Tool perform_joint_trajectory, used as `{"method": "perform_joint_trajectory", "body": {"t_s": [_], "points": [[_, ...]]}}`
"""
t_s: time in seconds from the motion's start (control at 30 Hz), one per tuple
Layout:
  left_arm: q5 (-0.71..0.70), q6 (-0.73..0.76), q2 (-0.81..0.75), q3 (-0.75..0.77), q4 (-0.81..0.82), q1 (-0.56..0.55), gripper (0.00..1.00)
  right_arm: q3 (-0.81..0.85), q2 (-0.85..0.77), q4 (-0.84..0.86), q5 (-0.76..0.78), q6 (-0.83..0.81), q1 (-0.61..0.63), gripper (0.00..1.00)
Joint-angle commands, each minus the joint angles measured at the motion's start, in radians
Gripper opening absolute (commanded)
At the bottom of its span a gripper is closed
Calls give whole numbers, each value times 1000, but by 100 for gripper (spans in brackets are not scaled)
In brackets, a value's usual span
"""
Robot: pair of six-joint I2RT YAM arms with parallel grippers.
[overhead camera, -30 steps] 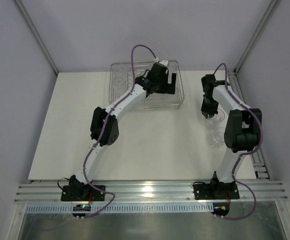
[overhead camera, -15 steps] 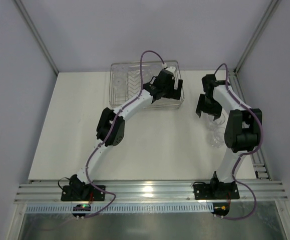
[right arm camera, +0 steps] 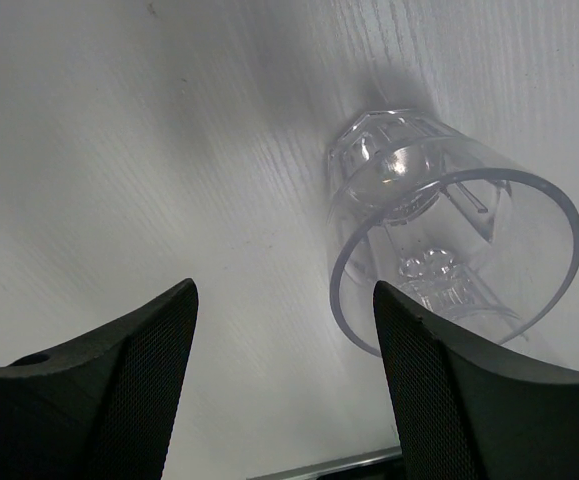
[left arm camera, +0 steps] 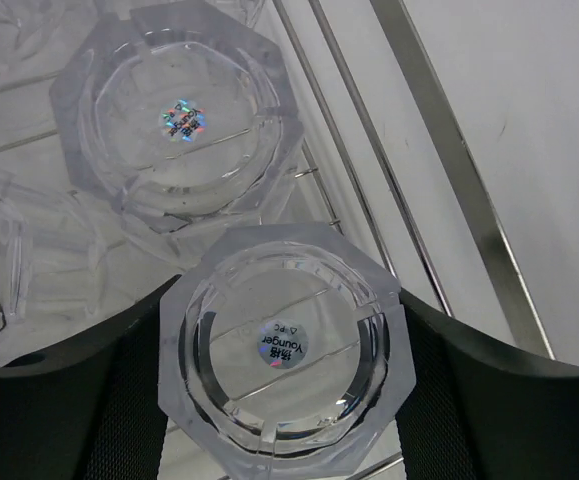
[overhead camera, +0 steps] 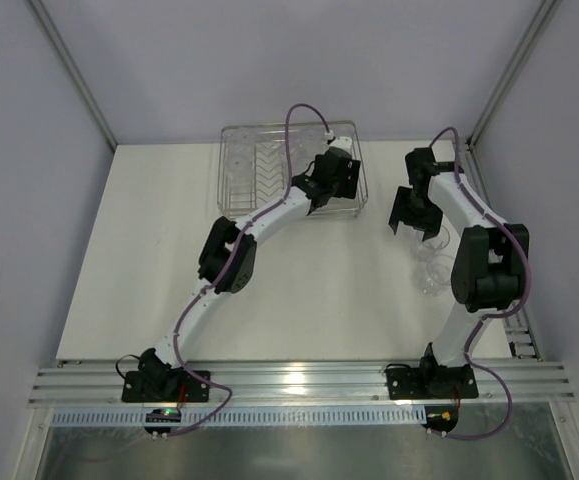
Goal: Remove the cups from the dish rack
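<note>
The wire dish rack (overhead camera: 231, 135) stands at the table's back centre. My left gripper (overhead camera: 337, 186) reaches into its right end. In the left wrist view the left gripper (left arm camera: 287, 330) is shut on an upturned clear cup (left arm camera: 287, 400), a finger against each side of its octagonal base. A second upturned cup (left arm camera: 179, 120) sits just beyond it and another cup (left arm camera: 19, 260) lies to the left. My right gripper (overhead camera: 412, 222) hangs open over the table at the right. Nothing is between its fingers (right arm camera: 119, 390). A clear cup (right arm camera: 449, 250) stands upright on the table just right of them.
Two clear cups (overhead camera: 432, 247) (overhead camera: 431, 279) stand on the table by the right arm. The rack's thick side wire (left arm camera: 469, 200) runs just right of the held cup. A metal rail (overhead camera: 517, 320) lines the table's right edge.
The left gripper moved to the rack's right end and closed round an upturned cup. The right gripper opened and moved slightly.
</note>
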Motion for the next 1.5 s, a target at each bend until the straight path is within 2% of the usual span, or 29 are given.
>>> {"method": "perform_joint_trajectory", "body": {"t_s": [0.0, 0.03, 0.1, 0.13, 0.2, 0.37, 0.53, 0.57, 0.63, 0.67, 0.73, 0.77, 0.83, 0.87, 0.9, 0.97, 1.0, 1.17, 1.3, 1.47], "points": [[-63, 18, -55, -41, 11, -2, 50, -9, -89, 18, -25, 4, -3, 74], [-78, 21, -70, -59, 17, -2, 36, -18, -97, 21, -26, 1, -5, 74], [-95, 33, -106, -114, 36, -2, 21, -27, -124, 28, -40, -4, -5, 74], [-104, 35, -144, -133, 40, -3, 8, -35, -133, 31, -45, -5, -3, 74], [-140, 41, -192, -198, 58, -2, 0, -41, -155, 44, -54, -13, -5, 74], [-212, 45, -397, -363, 112, 0, 0, -72, -255, 85, -150, -36, 0, 74], [-258, -32, -621, -589, 184, 10, 0, -124, -353, 159, -313, -59, 1, 74], [-249, -63, -703, -628, 184, 15, 0, -135, -386, 192, -406, -60, 1, 74], [-147, -170, -780, -730, 180, 39, 0, -190, -426, 243, -544, -54, 1, 74], [-91, -209, -813, -761, 163, 50, 0, -214, -469, 312, -687, -38, 1, 74], [59, -286, -905, -832, 151, 75, 0, -304, -512, 393, -837, -10, 9, 74], [111, -368, -932, -922, 181, 84, 0, -335, -555, 471, -965, 33, 15, 74], [299, -477, -1032, -1062, 287, 116, 0, -424, -594, 566, -1072, 85, 30, 74], [355, -601, -1066, -1211, 427, 128, 0, -452, -609, 664, -1118, 158, 37, 74], [397, -661, -1115, -1283, 521, 136, 0, -504, -636, 714, -1175, 194, 49, 74], [475, -776, -1152, -1415, 667, 153, 0, -549, -660, 828, -1204, 251, 69, 74], [487, -860, -1173, -1508, 794, 153, 0, -579, -678, 853, -1210, 281, 89, 74], [544, -1106, -1164, -1711, 1130, 153, 0, -656, -684, 962, -1204, 343, 179, 74], [563, -1229, -1105, -1776, 1340, 152, 0, -682, -675, 1016, -1158, 349, 247, 74], [581, -1283, -1074, -1828, 1425, 152, 0, -678, -674, 992, -1132, 317, 251, 74]]}}
